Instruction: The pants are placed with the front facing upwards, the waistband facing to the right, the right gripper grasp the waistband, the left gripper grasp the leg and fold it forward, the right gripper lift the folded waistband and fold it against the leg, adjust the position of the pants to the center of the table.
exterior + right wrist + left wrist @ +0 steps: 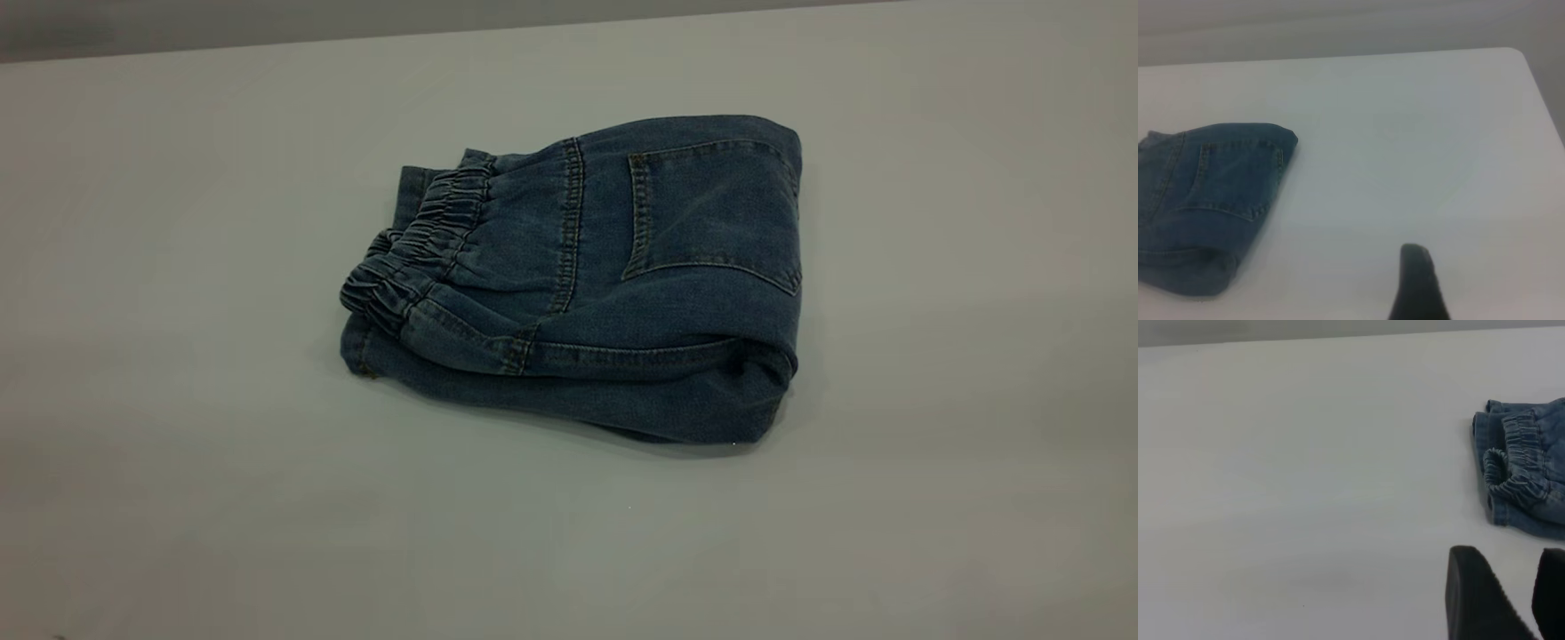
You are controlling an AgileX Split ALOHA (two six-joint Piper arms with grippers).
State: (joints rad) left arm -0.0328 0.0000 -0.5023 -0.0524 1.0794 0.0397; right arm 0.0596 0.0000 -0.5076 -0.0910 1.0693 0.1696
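The blue denim pants (pixel 605 284) lie folded into a compact stack near the middle of the white table (pixel 178 444), a back pocket (pixel 711 213) facing up. The gathered waistband (pixel 418 249) lies on top at the stack's left end, over the leg hems. Neither gripper shows in the exterior view. The left wrist view has my left gripper (pixel 1511 587) open and empty above bare table, apart from the pants (pixel 1528 467) and their waistband (pixel 1518 463). My right gripper (pixel 1418 287) hovers over bare table, well clear of the pants' folded end (pixel 1205 200).
Bare table surrounds the pants on all sides. The table's far edge (pixel 356 36) runs along the top of the exterior view, and a rounded table corner (pixel 1518 57) shows in the right wrist view.
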